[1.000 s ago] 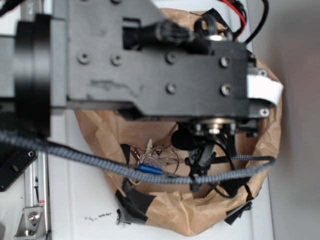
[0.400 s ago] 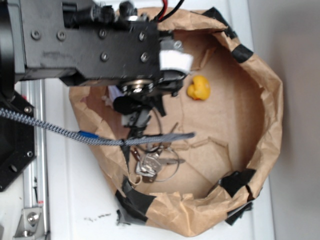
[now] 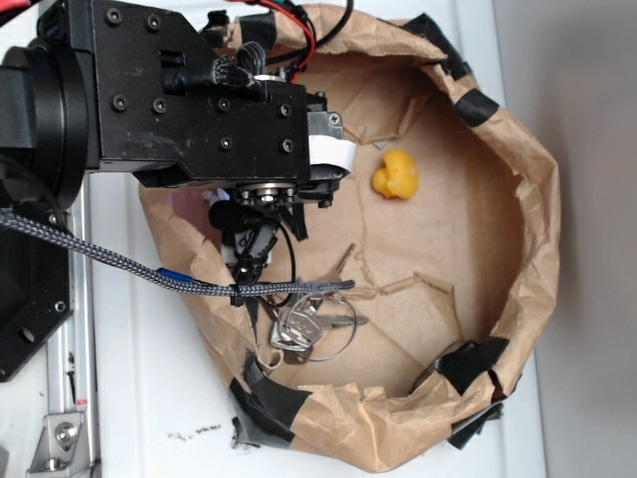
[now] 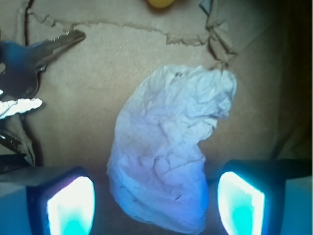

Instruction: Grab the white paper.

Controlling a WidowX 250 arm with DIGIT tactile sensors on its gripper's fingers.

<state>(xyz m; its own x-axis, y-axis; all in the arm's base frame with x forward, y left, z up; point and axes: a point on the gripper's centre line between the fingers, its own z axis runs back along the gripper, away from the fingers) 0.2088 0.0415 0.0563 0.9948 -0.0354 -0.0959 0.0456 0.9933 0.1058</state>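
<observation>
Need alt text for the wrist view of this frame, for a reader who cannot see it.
A crumpled white paper lies on brown kraft paper, its lower end between the open gripper fingertips, which glow blue at the bottom corners. A bunch of keys sits at the left edge; a sliver of something yellow shows at the top.

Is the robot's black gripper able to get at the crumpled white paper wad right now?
Probably yes. In the wrist view the crumpled white paper wad lies between the open fingers of the black gripper, with nothing covering it. The silver keys lie off to one side, apart from it.
</observation>
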